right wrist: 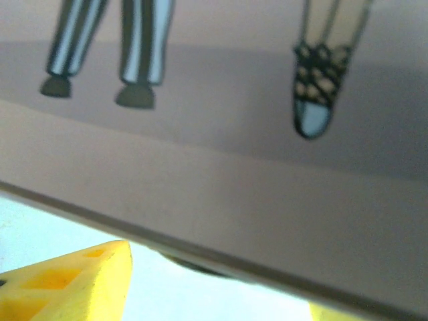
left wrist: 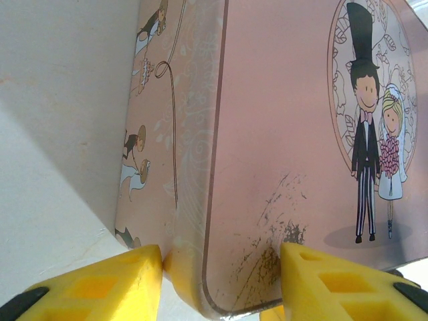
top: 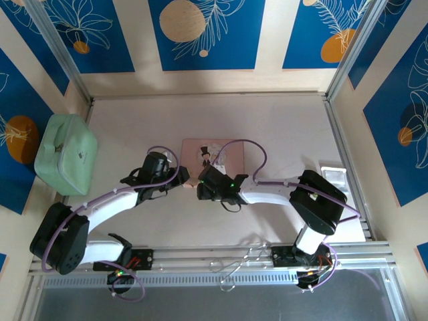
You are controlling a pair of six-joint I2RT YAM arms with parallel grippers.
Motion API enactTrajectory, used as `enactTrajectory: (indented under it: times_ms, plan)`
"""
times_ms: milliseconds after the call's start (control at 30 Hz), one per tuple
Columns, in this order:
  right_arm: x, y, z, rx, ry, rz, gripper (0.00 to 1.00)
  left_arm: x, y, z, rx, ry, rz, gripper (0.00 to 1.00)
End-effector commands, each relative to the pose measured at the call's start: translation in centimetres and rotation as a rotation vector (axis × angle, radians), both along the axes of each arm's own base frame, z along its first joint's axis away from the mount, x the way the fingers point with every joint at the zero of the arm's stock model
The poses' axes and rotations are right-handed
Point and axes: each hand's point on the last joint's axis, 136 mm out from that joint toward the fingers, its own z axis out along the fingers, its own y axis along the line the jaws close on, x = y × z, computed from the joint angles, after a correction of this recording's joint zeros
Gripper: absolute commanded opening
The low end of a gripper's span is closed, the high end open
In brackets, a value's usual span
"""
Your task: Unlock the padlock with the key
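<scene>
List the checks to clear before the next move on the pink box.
1. Pink box flat on the table: ok.
2. Left gripper fingers astride the box's corner, both touching it: ok.
3. Right gripper open at the box's near edge: ok.
4. Padlock located: cannot tell.
5. Key located: cannot tell.
6. Green case apart from both arms: ok.

Pale table (top: 281, 120) enclosed by light wooden walls (top: 269, 33) bearing blue panels (top: 234, 47) with white leaf and orange disc motifs. Aluminium rail (top: 180, 255) runs along the near edge.
</scene>
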Motion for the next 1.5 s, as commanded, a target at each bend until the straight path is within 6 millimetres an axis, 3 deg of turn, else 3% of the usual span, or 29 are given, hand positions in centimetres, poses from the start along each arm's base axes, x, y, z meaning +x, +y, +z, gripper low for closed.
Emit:
enactTrajectory:
  times_ms: [0,233,533,800,900,1067,1200,1333,1467]
  plan:
    - [0.0,0.1,-0.3,0.035,-0.003,0.059,0.65,-2.2,1.3,-2.7,0.047,0.116,0.005,0.48]
    - [0.5,-0.7,-1.2,0.03,0.012,0.006,0.67,-2.4,1.5,-2.7,0.039,0.117,0.021,0.48]
    - [0.8,-0.2,-1.6,-0.003,0.01,0.015,0.67,-2.7,1.6,-3.2,0.029,0.135,0.033,0.47]
    - [0.5,-1.0,-1.6,0.003,0.003,0.0,0.66,-3.6,1.8,-4.2,0.009,0.159,0.045,0.46]
    - [0.5,-1.3,-0.6,0.023,-0.022,-0.002,0.66,-3.7,1.8,-4.3,-0.001,0.164,0.052,0.46]
    - [0.7,-1.5,-0.5,0.048,-0.02,-0.015,0.66,-3.8,1.7,-3.3,-0.031,0.157,0.062,0.47]
    - [0.7,-1.2,-0.2,0.052,-0.02,-0.004,0.65,-3.5,2.1,-2.1,0.0,0.134,0.062,0.53]
    - [0.3,-0.5,0.5,0.047,-0.025,0.026,0.66,-2.2,2.3,-0.4,0.024,0.094,0.067,0.62]
    - [-0.3,-0.4,1.2,0.053,-0.039,0.032,0.67,-0.5,2.2,0.6,0.027,0.072,0.07,0.65]
